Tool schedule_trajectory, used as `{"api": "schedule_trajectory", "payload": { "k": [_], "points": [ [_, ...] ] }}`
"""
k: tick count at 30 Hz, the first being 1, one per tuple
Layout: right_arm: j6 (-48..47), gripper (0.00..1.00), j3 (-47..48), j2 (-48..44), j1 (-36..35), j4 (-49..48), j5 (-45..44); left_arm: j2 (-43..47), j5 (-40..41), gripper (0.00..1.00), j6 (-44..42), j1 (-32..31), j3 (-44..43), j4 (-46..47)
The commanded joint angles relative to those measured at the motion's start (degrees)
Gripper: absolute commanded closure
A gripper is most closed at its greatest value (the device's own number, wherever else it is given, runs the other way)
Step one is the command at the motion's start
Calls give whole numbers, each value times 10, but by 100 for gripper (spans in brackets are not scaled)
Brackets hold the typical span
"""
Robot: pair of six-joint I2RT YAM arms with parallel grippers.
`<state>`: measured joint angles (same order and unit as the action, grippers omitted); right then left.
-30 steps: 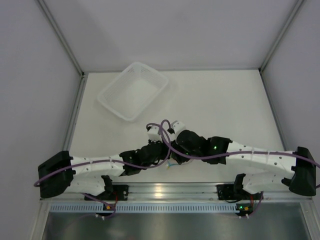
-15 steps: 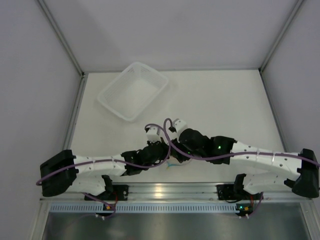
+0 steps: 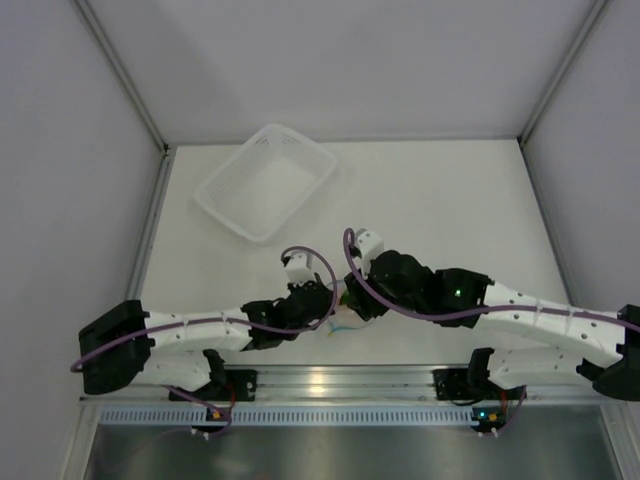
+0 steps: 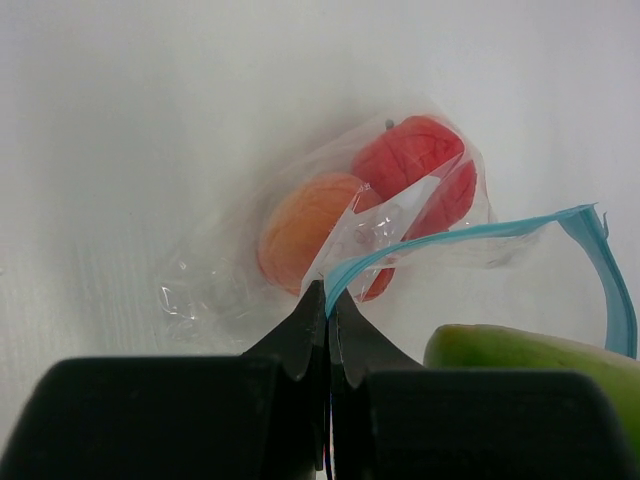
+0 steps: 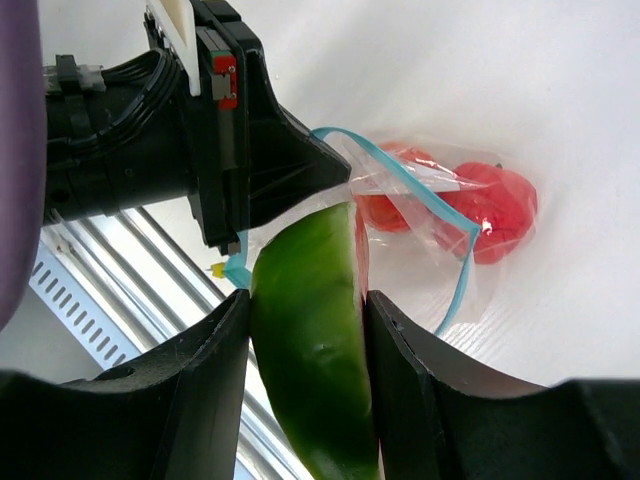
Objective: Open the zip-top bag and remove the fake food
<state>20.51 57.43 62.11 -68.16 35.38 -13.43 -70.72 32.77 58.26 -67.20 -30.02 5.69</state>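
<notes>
Bag (image 4: 225,275) lies on surface (image 4: 120,110) near front edge, between arms; mouth open, blue zip strip (image 4: 470,232) looped up. Left pincer (image 4: 327,300) pinched together on strip rim. Right pincer (image 5: 305,305) clamped across watermelon wedge (image 5: 310,380) at bag mouth; cannot tell whether wedge is fully clear. Tomato (image 4: 420,155) and orange fruit (image 4: 305,225) inside bag. Judgement: film light, limp, slippery, crumples easily; strip stiffer, best hold. Toys light, hard, smooth; round ones likely roll, so grip across middle.

From overhead, the left arm (image 3: 290,310) and right arm (image 3: 400,285) are covering only part of the zip-top bag (image 4: 215,290). The watermelon wedge (image 5: 310,350) is getting cut off at the frame edge in both wrist views.
</notes>
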Motion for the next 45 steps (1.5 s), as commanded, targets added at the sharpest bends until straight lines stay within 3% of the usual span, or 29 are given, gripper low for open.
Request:
{"api": "schedule_trajectory", "payload": {
  "k": [1, 21, 45],
  "points": [
    [-10, 100, 33, -18, -2, 21, -1, 15, 33, 100, 26, 5, -18, -31],
    [-57, 100, 170, 21, 41, 29, -34, 78, 28, 100, 71, 26, 50, -55],
    [-128, 100, 341, 247, 217, -179, 104, 148, 18, 100, 48, 26, 68, -74]
  ]
}}
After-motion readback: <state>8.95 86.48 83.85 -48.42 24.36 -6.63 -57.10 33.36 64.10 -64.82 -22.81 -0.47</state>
